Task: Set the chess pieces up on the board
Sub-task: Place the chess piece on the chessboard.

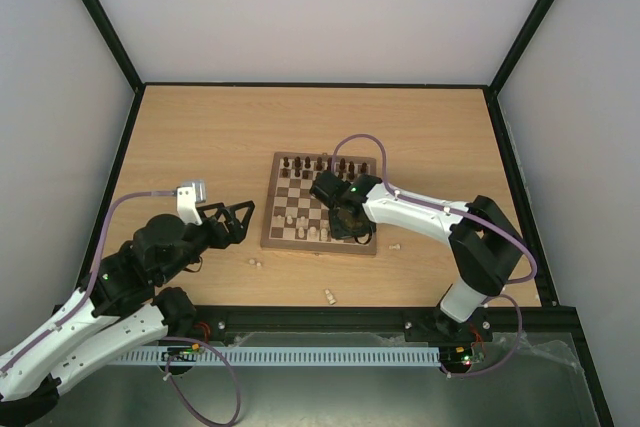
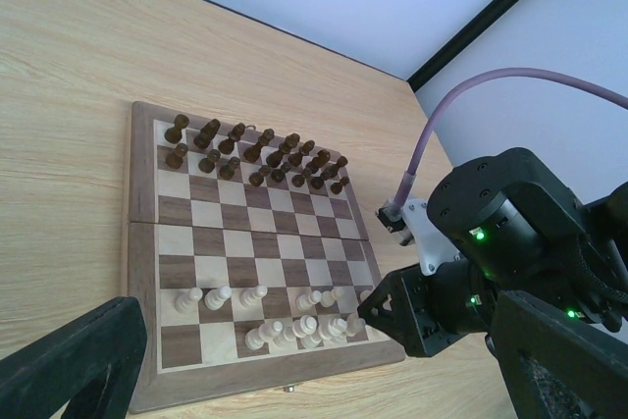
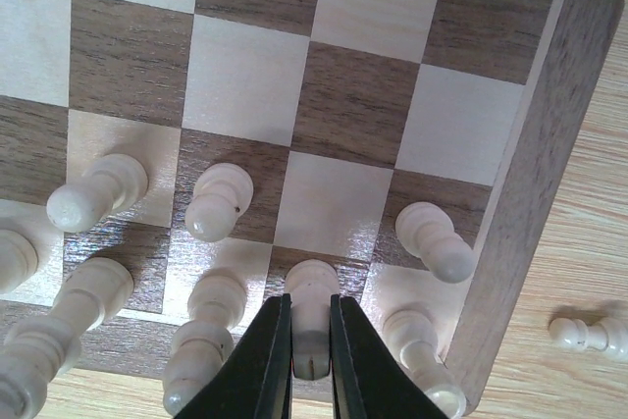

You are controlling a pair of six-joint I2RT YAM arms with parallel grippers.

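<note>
Pinching a pale chess piece (image 3: 312, 284) at the board (image 3: 522, 223) with my right gripper (image 3: 310, 309); my left gripper (image 1: 240, 224) gapes wide.

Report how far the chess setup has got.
Done: dark pieces stand in two rows at the board's far side, and several pale pieces stand on the near rows. In hand: the right gripper is shut on a pale piece at the near row. Left: three loose pieces lie on the table.
</note>
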